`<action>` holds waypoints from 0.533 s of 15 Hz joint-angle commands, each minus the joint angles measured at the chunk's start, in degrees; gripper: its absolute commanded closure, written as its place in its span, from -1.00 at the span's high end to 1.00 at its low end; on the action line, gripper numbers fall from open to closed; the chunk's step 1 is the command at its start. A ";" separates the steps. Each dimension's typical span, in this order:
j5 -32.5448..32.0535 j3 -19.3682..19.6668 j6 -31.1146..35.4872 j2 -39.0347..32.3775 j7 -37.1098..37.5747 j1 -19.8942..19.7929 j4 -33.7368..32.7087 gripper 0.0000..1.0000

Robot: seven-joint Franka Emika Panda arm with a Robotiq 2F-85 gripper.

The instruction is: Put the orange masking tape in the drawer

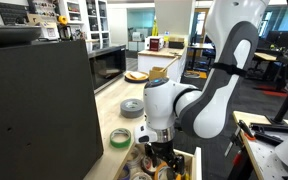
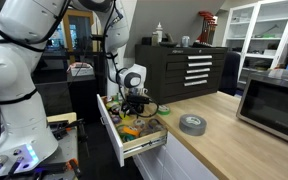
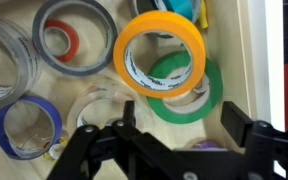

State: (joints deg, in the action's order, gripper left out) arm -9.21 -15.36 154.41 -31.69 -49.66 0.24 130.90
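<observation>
One ring lying in, retreat pending

Spreading both fingers [image 3: 124, 125] wide at the bottom of the wrist view, pinching nothing. Hanging the gripper [image 3: 176, 135] just below the orange masking tape [image 3: 123, 58], upper centre of frame, apart from it. Seeing that ring lying free on a green roll [image 3: 199, 100] inside the drawer [image 3: 247, 60]. Judging the placing step as all but finishing; next calling for lifting straight up without brushing the rolls. Showing, in an exterior view, the drawer [image 2: 112, 132] pulled open and a grey roll [image 2: 191, 124] on the counter, both missing from the wrist view; leaving the orange ring there small but visible.
</observation>
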 commanded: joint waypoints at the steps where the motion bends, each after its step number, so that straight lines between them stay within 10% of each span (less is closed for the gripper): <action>1: 3.26 -2.38 -3.20 5.48 -0.61 -2.47 0.61 1.00; 8: 8.88 -0.15 -9.06 14.16 4.91 -1.06 0.24 1.00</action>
State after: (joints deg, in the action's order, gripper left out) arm -2.29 -16.56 149.31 -22.29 -48.35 -1.52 130.30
